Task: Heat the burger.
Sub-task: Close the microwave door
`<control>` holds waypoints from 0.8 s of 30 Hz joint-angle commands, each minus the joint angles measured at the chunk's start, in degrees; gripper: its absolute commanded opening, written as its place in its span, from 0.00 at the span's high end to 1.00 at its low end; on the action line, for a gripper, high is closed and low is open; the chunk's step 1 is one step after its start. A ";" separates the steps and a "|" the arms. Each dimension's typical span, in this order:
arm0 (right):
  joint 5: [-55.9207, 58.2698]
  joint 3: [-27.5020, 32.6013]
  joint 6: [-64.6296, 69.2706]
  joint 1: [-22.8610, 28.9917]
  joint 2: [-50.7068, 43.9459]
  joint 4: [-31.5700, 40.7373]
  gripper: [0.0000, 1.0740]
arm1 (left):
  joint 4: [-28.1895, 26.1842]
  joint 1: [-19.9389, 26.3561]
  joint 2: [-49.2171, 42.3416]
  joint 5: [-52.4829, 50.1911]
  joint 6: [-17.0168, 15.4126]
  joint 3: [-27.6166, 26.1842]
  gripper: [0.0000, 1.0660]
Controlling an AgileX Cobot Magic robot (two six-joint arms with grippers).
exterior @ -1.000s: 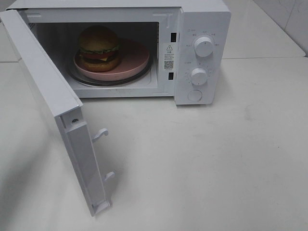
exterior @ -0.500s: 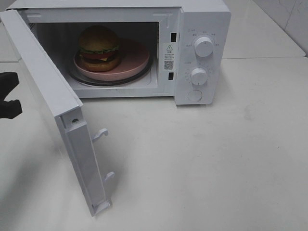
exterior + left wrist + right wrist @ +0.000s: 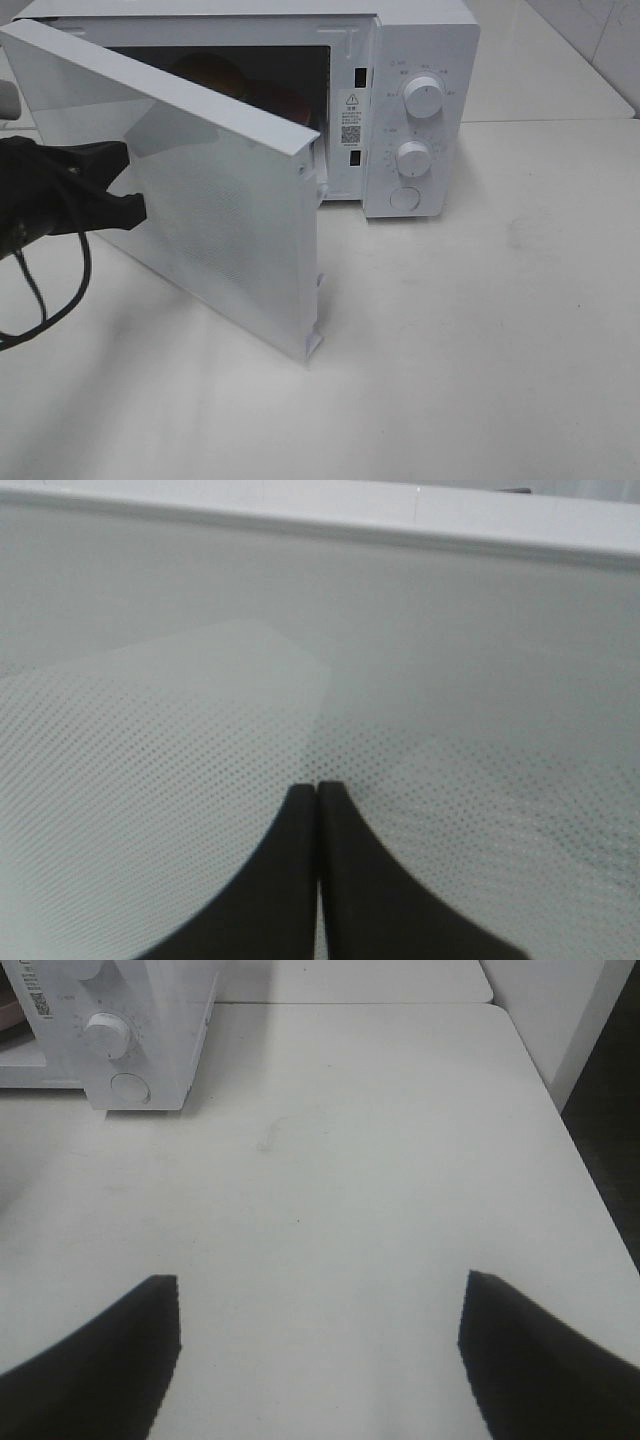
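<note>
Left pincer (image 3: 318, 785): jaws pressed fully together with nothing between them. The black tips are up against the outer face of the microwave door.
Door (image 3: 230, 200): white with a dotted mesh window, directly in front of the left pincer's tips. It stands at an angle, partly open.
Burger (image 3: 205, 70): inside the microwave cavity, on the far side of the door from the left pincer. Only a strip of its tan bun shows above the door's top edge.
Plate (image 3: 287, 100): a dim pinkish sliver in the cavity just beside the burger, also beyond the door.
Microwave (image 3: 420, 40): white, with its control panel on the side away from the left pincer. The panel has two round knobs, one above the other.
Right pincer (image 3: 320, 1285): jaws spread wide and holding nothing, out of the high camera's sight.
Table (image 3: 380, 1160): white, showing between and ahead of the right pincer's jaws. The microwave panel stands well ahead of them, toward the left arm's side.
Cable (image 3: 60, 290): black, looping down behind the left pincer.
</note>
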 commanded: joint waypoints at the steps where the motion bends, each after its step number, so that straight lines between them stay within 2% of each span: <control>1: 0.00 0.11 -0.06 -0.29 -1.55 0.00 0.30 | -11.57 -5.73 2.46 -0.69 6.25 -4.24 1.00; 2: 0.00 0.11 -0.06 -0.29 -1.55 0.00 0.30 | -16.50 -7.91 3.84 -0.69 9.57 -6.13 1.00; 4: 0.00 0.11 -0.06 -0.29 -1.55 0.00 0.30 | -18.22 -9.00 4.47 -0.57 10.77 -6.99 1.00; 5: 0.00 0.11 -0.06 -0.29 -1.55 0.00 0.30 | -22.23 -10.89 6.07 -0.29 13.06 -9.34 1.00; 9: 0.00 0.11 -0.11 -0.29 -1.55 0.00 0.30 | -25.84 -12.72 8.37 0.69 15.13 -12.78 1.00; 13: 0.00 0.11 -0.11 -0.29 -1.55 0.00 0.30 | -28.71 -14.61 12.03 3.09 18.62 -19.25 1.00; 14: 0.00 0.11 -0.11 -0.29 -1.55 0.00 0.30 | -28.71 -14.61 12.03 3.09 18.62 -19.25 1.00; 16: 0.00 0.11 -0.11 -0.29 -1.55 0.00 0.30 | -29.45 -14.61 13.87 5.90 19.82 -23.15 1.00; 24: 0.00 0.11 -0.06 -0.29 -1.55 0.00 0.30 | -30.88 -14.61 17.70 8.54 20.28 -31.40 1.00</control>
